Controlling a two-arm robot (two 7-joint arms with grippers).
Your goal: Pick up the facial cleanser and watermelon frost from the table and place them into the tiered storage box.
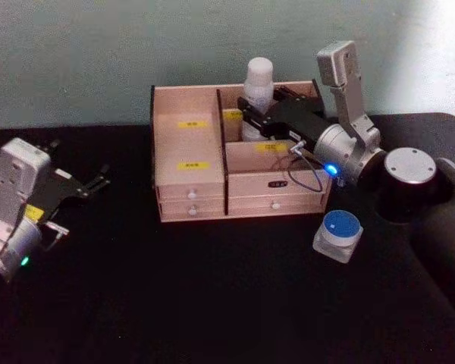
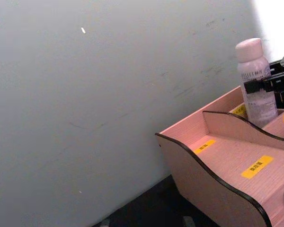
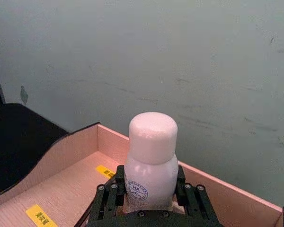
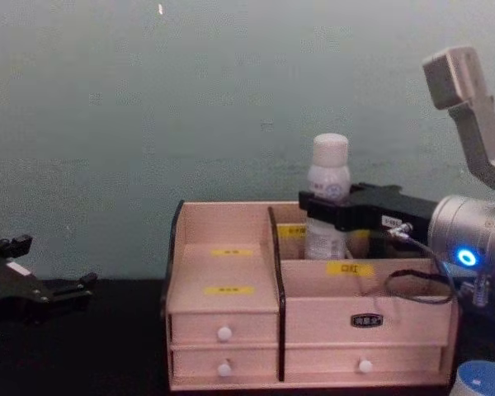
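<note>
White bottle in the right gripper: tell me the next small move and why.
Probably lower the bottle a little further, then open the right gripper and release. The white bottle stands upright between its fingers, partway down inside the rear right compartment of the tiered storage box, though its base is hidden. The left gripper sits idle, open, on the left.

Setting: robotics lab bench. Black-draped table (image 1: 212,303) stands against a bare, pale green wall (image 1: 98,53) (scuffed and marked).
</note>
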